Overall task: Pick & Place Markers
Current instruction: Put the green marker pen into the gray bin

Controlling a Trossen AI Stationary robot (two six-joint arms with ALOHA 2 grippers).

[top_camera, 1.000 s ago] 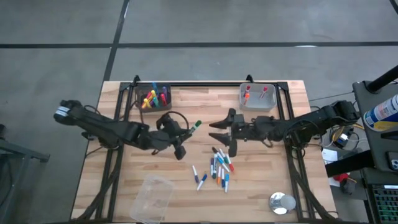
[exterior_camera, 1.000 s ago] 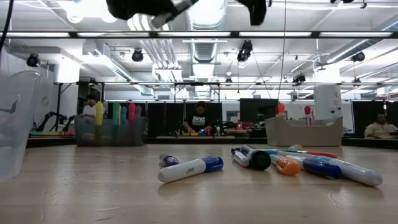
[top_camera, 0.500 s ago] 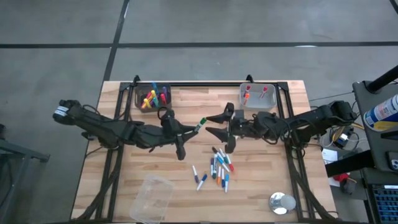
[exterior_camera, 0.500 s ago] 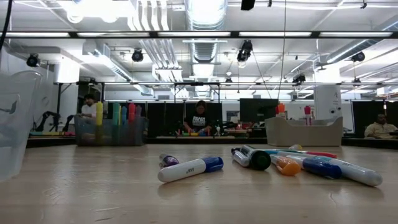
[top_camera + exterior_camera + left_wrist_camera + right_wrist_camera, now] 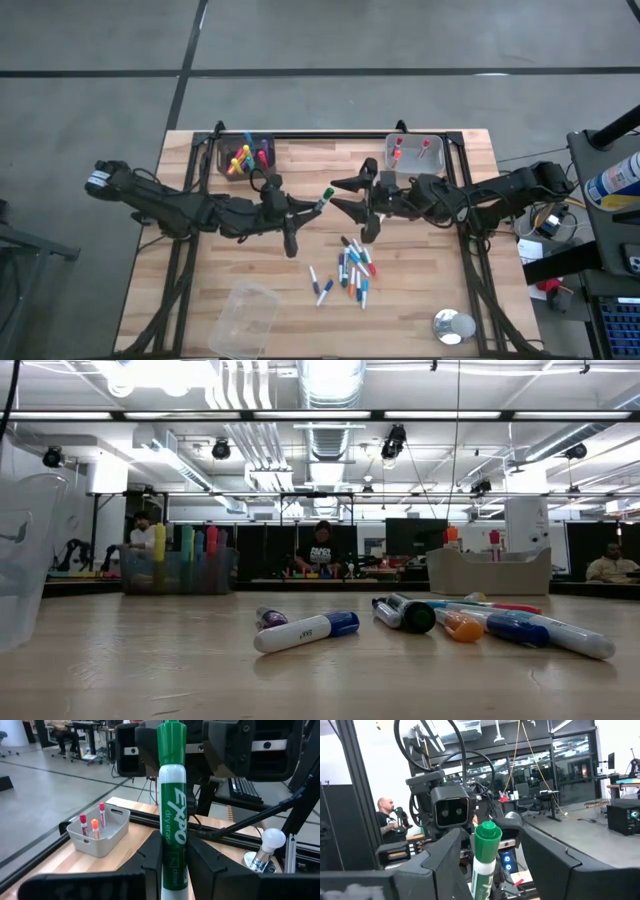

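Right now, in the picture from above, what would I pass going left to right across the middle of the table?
Left tool holding a green marker → right tool, open around the marker's cap. Behind them stand a dark bin of markers on the left and a grey bin on the right.

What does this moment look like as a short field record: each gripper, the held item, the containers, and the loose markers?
left gripper: shut on the green marker, over mid-table
right gripper: open, fingers either side of the green marker's cap end, not yet closed on it
dark bin: rear left, holds several upright markers
grey bin: rear right, holds three markers
loose markers: scattered pile at front centre of the table
clear cup: front left, lying on the table
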